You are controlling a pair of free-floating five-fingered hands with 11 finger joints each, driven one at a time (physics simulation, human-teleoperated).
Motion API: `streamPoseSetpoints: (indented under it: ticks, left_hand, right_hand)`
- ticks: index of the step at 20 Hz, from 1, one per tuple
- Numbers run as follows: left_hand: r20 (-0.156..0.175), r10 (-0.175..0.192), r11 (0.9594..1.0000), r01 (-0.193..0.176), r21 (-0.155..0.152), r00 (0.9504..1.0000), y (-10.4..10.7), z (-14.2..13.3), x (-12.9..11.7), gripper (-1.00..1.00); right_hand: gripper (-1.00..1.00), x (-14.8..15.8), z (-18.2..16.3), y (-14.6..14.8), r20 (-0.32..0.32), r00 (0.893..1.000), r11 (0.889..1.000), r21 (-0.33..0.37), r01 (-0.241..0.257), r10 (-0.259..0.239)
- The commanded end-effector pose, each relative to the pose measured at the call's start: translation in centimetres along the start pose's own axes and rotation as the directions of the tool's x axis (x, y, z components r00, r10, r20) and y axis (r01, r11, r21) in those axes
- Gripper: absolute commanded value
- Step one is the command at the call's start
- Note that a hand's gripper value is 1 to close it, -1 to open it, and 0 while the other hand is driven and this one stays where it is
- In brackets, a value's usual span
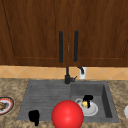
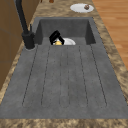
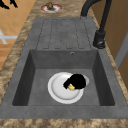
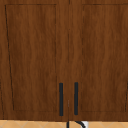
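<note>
My right hand [image 1: 87, 98], lower right of front view, curls round small yellow piece [image 1: 85, 104] over white plate [image 1: 91, 110] in sink basin [image 1: 106, 100]. Piece looks light, maybe slippery; I'd pinch its sides. Left hand [image 1: 34, 116] idles lower left, fingers unclear.

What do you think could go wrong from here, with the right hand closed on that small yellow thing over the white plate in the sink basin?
1. The right hand is curled round the small yellow thing just above the white plate; a weak grip might let it fall onto the plate or into the sink basin.
2. The faucet stands close behind the basin, so a steep lift backward might graze it.
3. The left hand hangs at the drainboard's front edge beside a red ball; a sideways move might bump it.
</note>
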Motion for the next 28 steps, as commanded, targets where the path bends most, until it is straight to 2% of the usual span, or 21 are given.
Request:
streamPoseSetpoints:
  ticks: [1,2,3,5,7,8,12,14,16,18,20,21,22,25,27,28]
  left_hand:
    - [0.0,0.0,1.0,0.0,0.0,1.0,0.0,0.0,0.0,0.0]
    - [0.0,0.0,1.0,0.0,0.0,1.0,0.0,0.0,0.0,0.0]
    - [0.0,0.0,1.0,0.0,0.0,1.0,0.0,0.0,0.0,0.0]
    - [0.0,0.0,1.0,0.0,0.0,1.0,0.0,0.0,0.0,0.0]
    - [0.0,0.0,1.0,0.0,0.0,1.0,0.0,0.0,0.0,0.0]
    - [0.0,0.0,1.0,0.0,0.0,1.0,0.0,0.0,0.0,0.0]
    - [0.0,0.0,1.0,0.0,0.0,1.0,0.0,0.0,0.0,0.0]
    - [0.0,0.0,1.0,0.0,0.0,1.0,0.0,0.0,0.0,0.0]
    - [0.0,0.0,1.0,0.0,0.0,1.0,0.0,0.0,0.0,0.0]
    - [0.0,0.0,1.0,0.0,0.0,1.0,0.0,0.0,0.0,0.0]
    - [0.0,0.0,1.0,0.0,0.0,1.0,0.0,0.0,0.0,0.0]
    - [0.0,0.0,1.0,0.0,0.0,1.0,0.0,0.0,0.0,0.0]
    - [0.0,0.0,1.0,0.0,0.0,1.0,0.0,0.0,0.0,0.0]
    - [0.0,0.0,1.0,0.0,0.0,1.0,0.0,0.0,0.0,0.0]
    - [0.0,0.0,1.0,0.0,0.0,1.0,0.0,0.0,0.0,0.0]
    - [0.0,0.0,1.0,0.0,0.0,1.0,0.0,0.0,0.0,0.0]
  right_hand:
    - [-1.0,0.2,1.7,2.9,0.006,1.0,0.998,-0.057,-0.018,0.018]
    - [-1.0,0.5,2.8,2.6,0.005,1.0,0.998,-0.062,-0.03,0.031]
    - [-1.0,0.8,3.6,2.2,-0.015,0.997,0.994,-0.084,-0.077,0.076]
    - [-1.0,0.7,4.1,1.5,-0.077,0.987,0.979,-0.135,-0.154,0.144]
    - [-1.0,0.8,5.1,0.4,-0.114,0.98,0.966,-0.183,-0.181,0.162]
    - [-1.0,0.8,5.2,-0.2,-0.123,0.976,0.964,-0.178,-0.198,0.178]
    - [-1.0,1.2,6.0,-2.4,-0.136,0.972,0.971,-0.122,-0.207,0.19]
    - [-1.0,1.4,6.6,-3.2,-0.122,0.974,0.974,-0.099,-0.203,0.191]
    - [-1.0,1.7,7.4,-3.7,-0.113,0.977,0.976,-0.102,-0.194,0.183]
    - [-1.0,1.7,9.1,-3.4,-0.098,0.976,0.967,-0.147,-0.206,0.193]
    - [-1.0,2.1,9.7,-3.1,-0.08,0.983,0.97,-0.172,-0.175,0.163]
    - [-1.0,2.2,10.1,-2.9,-0.077,0.985,0.967,-0.196,-0.165,0.153]
    - [-1.0,2.3,11.3,-2.9,-0.086,0.982,0.952,-0.247,-0.183,0.167]
    - [-1.0,2.7,12.0,-2.8,-0.114,0.979,0.929,-0.312,-0.198,0.17]
    - [-1.0,2.9,12.7,-2.9,-0.126,0.978,0.919,-0.34,-0.201,0.167]
    - [-1.0,3.1,13.4,-2.2,-0.118,0.976,0.921,-0.327,-0.213,0.184]
